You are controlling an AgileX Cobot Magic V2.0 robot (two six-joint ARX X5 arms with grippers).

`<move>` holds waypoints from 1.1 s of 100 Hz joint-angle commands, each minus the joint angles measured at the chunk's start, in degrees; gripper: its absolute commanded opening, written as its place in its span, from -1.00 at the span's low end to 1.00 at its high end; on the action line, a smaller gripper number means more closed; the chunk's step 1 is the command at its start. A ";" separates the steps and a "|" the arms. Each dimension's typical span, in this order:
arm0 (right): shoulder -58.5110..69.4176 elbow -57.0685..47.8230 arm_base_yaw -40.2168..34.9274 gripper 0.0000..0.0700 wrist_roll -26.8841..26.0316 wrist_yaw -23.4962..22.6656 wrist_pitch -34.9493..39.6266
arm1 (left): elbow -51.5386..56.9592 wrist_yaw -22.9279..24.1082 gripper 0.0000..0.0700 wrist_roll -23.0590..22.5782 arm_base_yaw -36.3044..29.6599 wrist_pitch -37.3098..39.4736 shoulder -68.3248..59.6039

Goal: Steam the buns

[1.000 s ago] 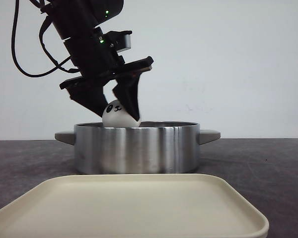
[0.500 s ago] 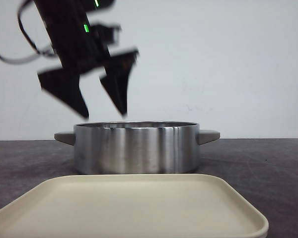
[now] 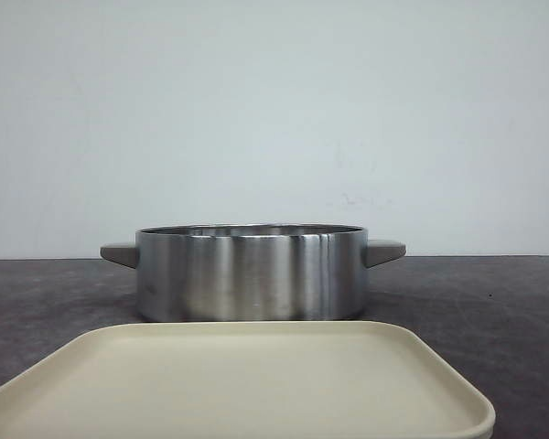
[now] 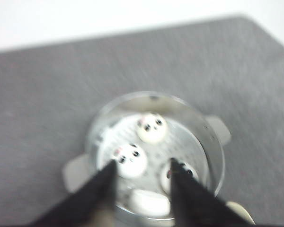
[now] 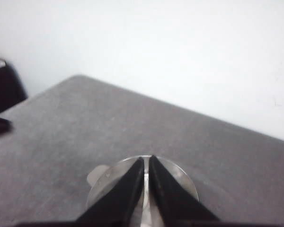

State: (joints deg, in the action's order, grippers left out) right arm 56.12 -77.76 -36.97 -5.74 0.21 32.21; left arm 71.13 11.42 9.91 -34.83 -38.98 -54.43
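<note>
Nearest, the cream tray (image 3: 238, 384) is bare. Behind it on the tabletop (image 3: 494, 302) stands the steel pot (image 3: 252, 273), and the wrist view shows the buns (image 4: 151, 127) lying on its perforated insert (three faces clear, a fourth white shape half hidden). The left tool (image 4: 142, 177) hangs above with jaws apart and empty; the right tool (image 5: 146, 166) is pinched closed, holding nothing. Loading looks finished; covering the pot seems next, though no lid shows.

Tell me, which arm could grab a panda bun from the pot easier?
Probably the left hand: it is open right above the pot, buns in plain view. The right hand is shut and looks farther from the pot.
</note>
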 commanded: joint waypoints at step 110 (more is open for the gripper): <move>-11.34 31.08 -0.39 -0.98 -1.33 3.72 -23.37 | -24.15 7.21 -1.00 -0.28 7.50 -3.06 33.53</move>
State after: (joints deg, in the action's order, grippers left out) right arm 44.53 -45.74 -36.97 -6.39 3.75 9.45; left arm 46.44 18.28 9.48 -27.16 -42.81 -20.88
